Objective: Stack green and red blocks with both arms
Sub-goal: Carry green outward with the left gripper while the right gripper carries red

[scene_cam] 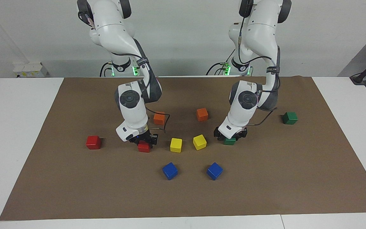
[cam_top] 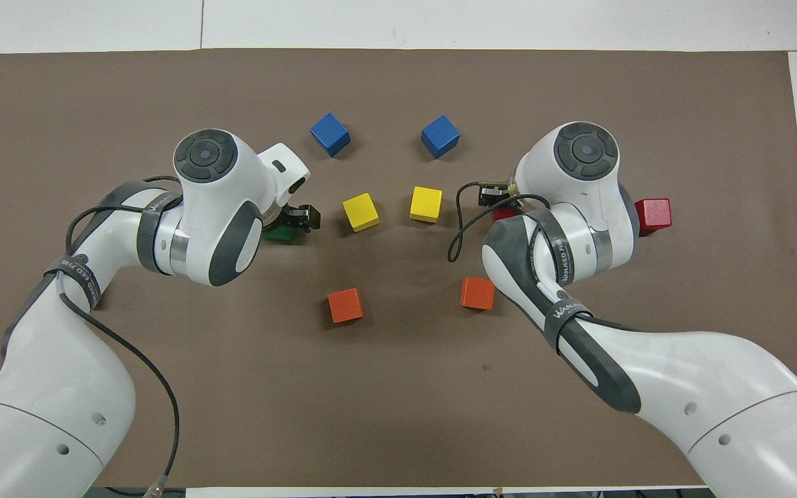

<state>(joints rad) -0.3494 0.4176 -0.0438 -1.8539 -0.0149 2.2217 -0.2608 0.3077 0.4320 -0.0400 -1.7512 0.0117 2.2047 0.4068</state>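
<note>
On the brown mat (scene_cam: 75, 178) of the desk (scene_cam: 11, 127), clock directions read in the facing view. At 9 o'clock from the pair of yellow cubes (scene_cam: 176, 145): right claw (scene_cam: 145, 142), down at mat level, pinching the red block (scene_cam: 144, 148), which sits on the mat. Further out at 9 o'clock, well apart and alone: second red block (scene_cam: 93, 142). At 3 o'clock from the yellow cubes: left claw (scene_cam: 230, 136), lowered around the green block (scene_cam: 229, 142), also on the mat; whether gripping it or only straddling it, cannot tell. Out toward 2 o'clock, nearer to the robots: second green block (scene_cam: 289, 118), untouched. At 12 o'clock from the yellow cubes: two orange cubes (scene_cam: 202, 114). At 6 o'clock: two blue cubes (scene_cam: 170, 170). Nothing stacked yet.
</note>
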